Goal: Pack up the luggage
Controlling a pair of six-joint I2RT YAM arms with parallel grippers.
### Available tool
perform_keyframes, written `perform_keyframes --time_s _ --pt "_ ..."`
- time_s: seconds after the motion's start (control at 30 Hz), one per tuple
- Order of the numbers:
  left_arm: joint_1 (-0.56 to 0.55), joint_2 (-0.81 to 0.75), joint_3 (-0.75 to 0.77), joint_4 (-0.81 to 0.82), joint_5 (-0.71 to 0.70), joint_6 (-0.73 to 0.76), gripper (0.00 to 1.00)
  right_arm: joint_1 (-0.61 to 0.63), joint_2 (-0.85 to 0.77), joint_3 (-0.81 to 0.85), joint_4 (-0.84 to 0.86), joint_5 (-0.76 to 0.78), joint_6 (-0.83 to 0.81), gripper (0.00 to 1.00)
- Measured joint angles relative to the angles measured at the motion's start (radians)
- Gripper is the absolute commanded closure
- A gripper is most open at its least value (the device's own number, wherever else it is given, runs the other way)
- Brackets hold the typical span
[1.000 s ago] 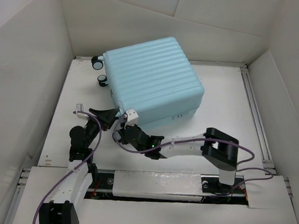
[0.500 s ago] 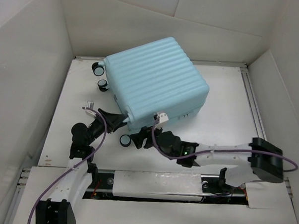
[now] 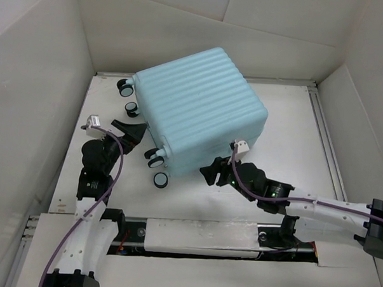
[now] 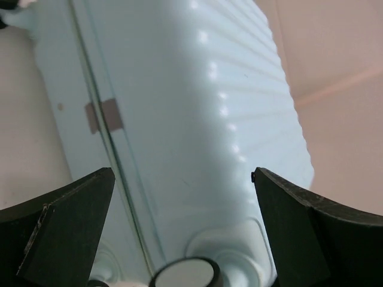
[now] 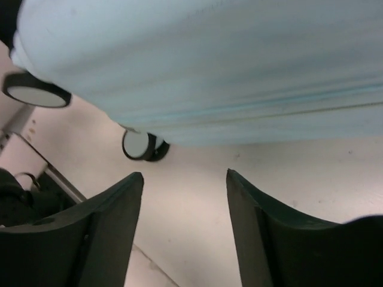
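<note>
From above, the luggage lies closed mid-table, with its casters at the 9 o'clock end. The left gripper sits at its 8 o'clock and the right gripper at 5 o'clock.

Left wrist: the fingers are spread wide and empty, facing the seam and a caster wheel.

Right wrist: the fingers are likewise parted and empty beneath the shell's edge.

The shell looks stiff, slick and too broad to pinch. The seam lip seems the likeliest hold.

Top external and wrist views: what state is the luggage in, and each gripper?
luggage: closed, lying flat, wheels pointing left.
left gripper: open, empty, facing the luggage's wheel end.
right gripper: open, empty, low beside the luggage's near side.
</note>
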Motion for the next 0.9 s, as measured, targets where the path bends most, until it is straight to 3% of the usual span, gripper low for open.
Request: perform_keyframes --time_s 0.1,0.23,0.5,0.67,0.9 --pt "0.001 0.093 0.025 0.001 -0.071 -0.030 0.00 0.006 0.000 -0.014 -0.016 -0.031 -0.011 0.37" --pt "0.048 0.353 0.171 0.032 -0.070 -0.084 0.00 0.051 -0.006 -0.034 -0.026 -0.053 -0.024 0.31" --pt "0.275 0.794 0.403 0.212 0.103 -0.234 0.00 0.138 -0.037 -0.123 -0.023 -0.072 -0.036 0.25" --pt "0.290 1.016 0.490 0.310 0.224 -0.307 0.00 0.171 -0.035 -0.143 0.005 -0.083 -0.039 0.25" --pt "0.273 1.168 0.596 0.393 0.349 -0.358 0.00 0.184 0.058 -0.146 0.087 -0.106 -0.039 0.25"
